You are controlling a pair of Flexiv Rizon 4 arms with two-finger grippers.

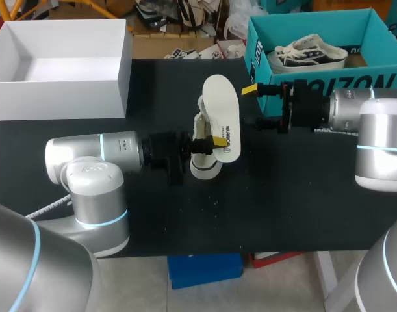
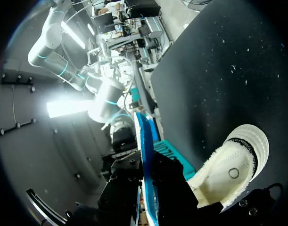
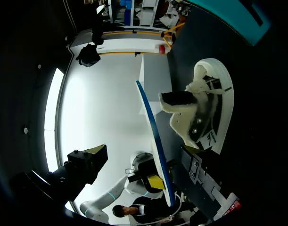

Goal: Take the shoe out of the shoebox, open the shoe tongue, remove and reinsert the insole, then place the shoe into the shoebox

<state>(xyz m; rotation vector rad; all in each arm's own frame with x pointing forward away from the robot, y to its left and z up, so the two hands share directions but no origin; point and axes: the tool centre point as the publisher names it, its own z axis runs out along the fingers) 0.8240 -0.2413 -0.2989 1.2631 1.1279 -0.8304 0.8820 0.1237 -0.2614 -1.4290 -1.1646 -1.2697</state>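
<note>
A white insole (image 1: 222, 116) with a blue underside is pinched at its heel end in my left gripper (image 1: 211, 141), which is shut on it well above the black table. Under it stands the cream shoe (image 1: 201, 159), upright on its sole. In the left wrist view the insole (image 2: 145, 160) shows edge-on between the fingers, with the shoe (image 2: 234, 162) beside them. My right gripper (image 1: 255, 106) stands open just right of the insole's toe end, apart from it. In the right wrist view the insole (image 3: 154, 141) runs between the spread fingers (image 3: 89, 162), the shoe (image 3: 205, 110) beyond it.
The teal shoebox (image 1: 258, 49) stands at the back right with another shoe (image 1: 308, 52) inside. A white open box (image 1: 62, 88) sits at the back left. Bare black tabletop (image 1: 269, 195) stretches toward the front edge.
</note>
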